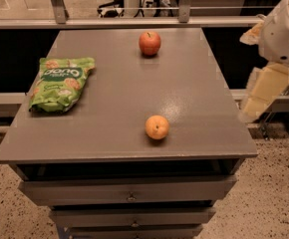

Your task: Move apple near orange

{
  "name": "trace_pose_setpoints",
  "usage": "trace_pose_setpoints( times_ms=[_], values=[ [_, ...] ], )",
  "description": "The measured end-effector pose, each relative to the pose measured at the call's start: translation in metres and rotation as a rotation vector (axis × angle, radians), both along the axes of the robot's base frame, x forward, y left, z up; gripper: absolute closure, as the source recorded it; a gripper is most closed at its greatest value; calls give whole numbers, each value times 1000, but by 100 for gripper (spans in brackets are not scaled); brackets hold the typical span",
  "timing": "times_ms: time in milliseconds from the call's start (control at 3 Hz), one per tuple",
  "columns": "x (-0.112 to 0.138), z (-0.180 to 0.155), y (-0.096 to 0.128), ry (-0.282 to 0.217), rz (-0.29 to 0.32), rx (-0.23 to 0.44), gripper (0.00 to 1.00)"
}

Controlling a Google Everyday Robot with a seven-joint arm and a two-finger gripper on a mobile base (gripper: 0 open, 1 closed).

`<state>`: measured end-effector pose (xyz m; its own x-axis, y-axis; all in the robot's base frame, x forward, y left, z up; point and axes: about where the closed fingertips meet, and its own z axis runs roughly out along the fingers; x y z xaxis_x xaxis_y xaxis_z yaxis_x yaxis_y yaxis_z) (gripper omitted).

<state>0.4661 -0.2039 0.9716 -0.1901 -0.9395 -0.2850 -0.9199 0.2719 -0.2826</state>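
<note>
The red apple (149,43) sits near the far edge of the grey table (109,93), about the middle of that edge. The orange (157,127) sits near the front edge, right of centre, well apart from the apple. Part of my arm, a white housing (284,31) with cream gripper fingers below it, hangs off the table's right side. The gripper itself is in view; nothing of the arm is over the table or touching either fruit.
A green snack bag (60,81) lies flat on the left part of the table. The table is a drawer cabinet with drawers (129,195) in front. A railing (134,21) runs behind the far edge. Speckled floor lies around.
</note>
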Motion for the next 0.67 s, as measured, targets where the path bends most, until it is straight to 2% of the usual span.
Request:
trace_pose_setpoints(
  times_ms=[333, 667],
  values=[
    [61, -4, 20, -105, 3, 91, 0],
    [114, -6, 39, -179, 6, 178, 0]
  ],
)
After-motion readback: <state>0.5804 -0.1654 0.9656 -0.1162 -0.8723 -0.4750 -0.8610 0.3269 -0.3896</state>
